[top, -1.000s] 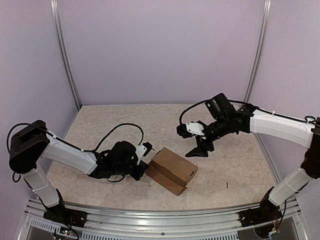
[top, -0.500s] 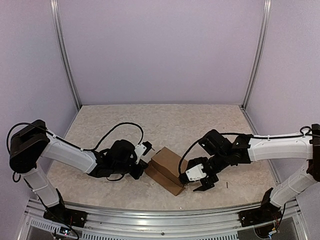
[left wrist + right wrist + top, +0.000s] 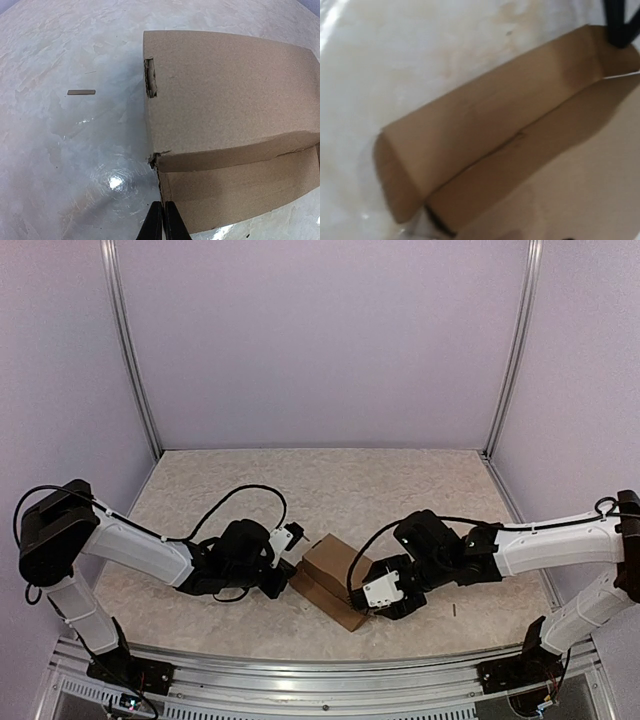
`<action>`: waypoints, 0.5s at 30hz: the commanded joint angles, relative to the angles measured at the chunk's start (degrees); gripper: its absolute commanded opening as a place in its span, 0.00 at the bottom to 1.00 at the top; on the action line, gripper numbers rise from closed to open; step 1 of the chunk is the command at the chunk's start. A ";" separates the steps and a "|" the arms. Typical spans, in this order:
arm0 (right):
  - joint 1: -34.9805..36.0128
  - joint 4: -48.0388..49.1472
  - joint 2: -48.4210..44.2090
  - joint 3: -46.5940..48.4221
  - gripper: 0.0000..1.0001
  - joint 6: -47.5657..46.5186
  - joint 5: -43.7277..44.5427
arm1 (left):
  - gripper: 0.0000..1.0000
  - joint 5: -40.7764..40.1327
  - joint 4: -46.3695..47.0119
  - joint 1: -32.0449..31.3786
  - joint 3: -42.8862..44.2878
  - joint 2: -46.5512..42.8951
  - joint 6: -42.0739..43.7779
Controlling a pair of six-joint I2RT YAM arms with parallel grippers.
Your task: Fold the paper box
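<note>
The paper box (image 3: 335,565) is a brown cardboard box lying on the marbled table between both arms, its lid panel lying down over the body. In the left wrist view it (image 3: 225,100) fills the right half. My left gripper (image 3: 292,577) is at the box's left end, and its fingers (image 3: 163,222) are shut on the box's thin wall edge. My right gripper (image 3: 385,602) is low at the box's right end, touching or nearly touching it. Its fingers do not show in the blurred right wrist view, where the box (image 3: 485,130) fills part of the frame and the left gripper's fingers (image 3: 617,25) show at the top right.
A small cardboard scrap (image 3: 81,92) lies on the table right of the box. A dark speck (image 3: 453,610) lies right of the right gripper. Frame posts (image 3: 135,370) (image 3: 512,360) stand at the back corners. A metal rail (image 3: 320,670) runs along the front edge.
My right arm came down from above the table's right side to the box's right end. The left gripper and the box stayed in place.
</note>
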 commanded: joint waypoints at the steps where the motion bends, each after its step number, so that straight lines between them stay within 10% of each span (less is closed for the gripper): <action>1: 0.53 2.01 1.47 0.01 0.69 1.32 -0.30 | 0.05 0.47 0.70 0.34 0.13 -0.13 -0.42; 15: 0.86 -2.26 3.93 1.26 0.74 -1.16 0.00 | 0.05 0.52 0.52 0.30 -0.88 -1.46 -0.86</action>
